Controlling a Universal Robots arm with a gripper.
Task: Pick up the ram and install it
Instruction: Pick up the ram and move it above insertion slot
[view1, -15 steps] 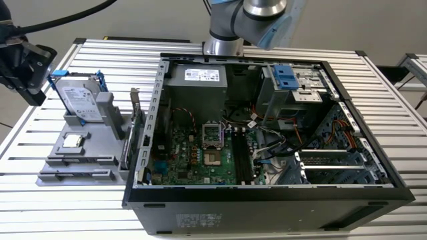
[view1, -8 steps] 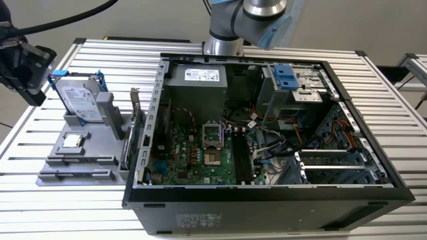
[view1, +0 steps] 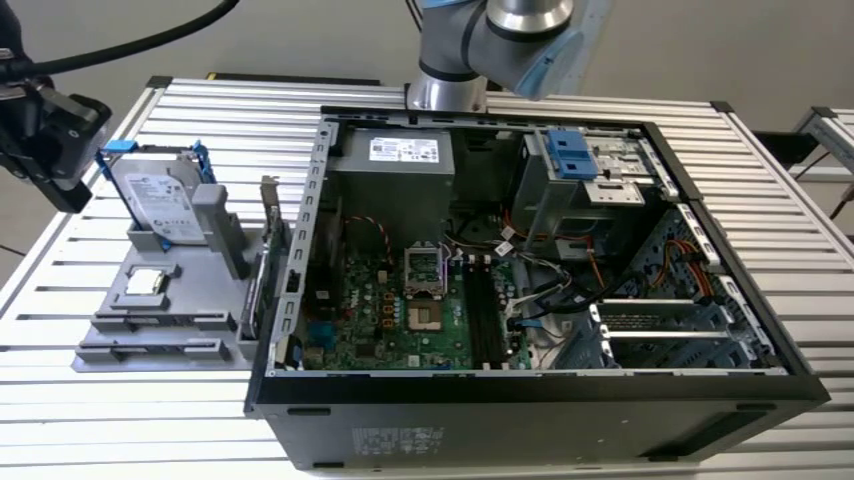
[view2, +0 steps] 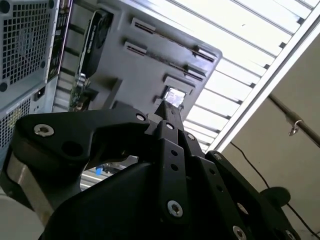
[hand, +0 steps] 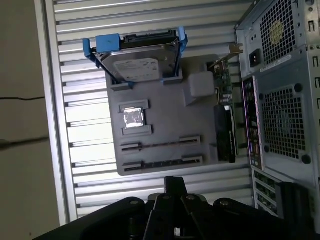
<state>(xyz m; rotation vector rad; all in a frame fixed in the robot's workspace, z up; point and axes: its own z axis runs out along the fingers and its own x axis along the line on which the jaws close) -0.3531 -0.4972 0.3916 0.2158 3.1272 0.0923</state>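
Two ram sticks lie edge-up in the front slots of a grey holder (view1: 200, 290) on the exterior view's left: one ram (hand: 161, 145) and a second (hand: 162, 162) beside it, also seen as the ram (view1: 158, 322) in the exterior view. My black gripper (view1: 64, 180) hangs off the holder's far left side, above the table's edge and apart from the ram. Its fingers (hand: 175, 186) look shut together with nothing between them; in the second wrist view the fingertips (view2: 167, 107) point at the holder.
The holder also carries a silver hard drive (hand: 142, 62) in blue rails, a processor chip (hand: 134, 117) and a bracketed card (hand: 225, 130). The open computer case (view1: 534, 390) lies to the exterior view's right, its motherboard's black slots (view1: 483, 320) exposed among cables.
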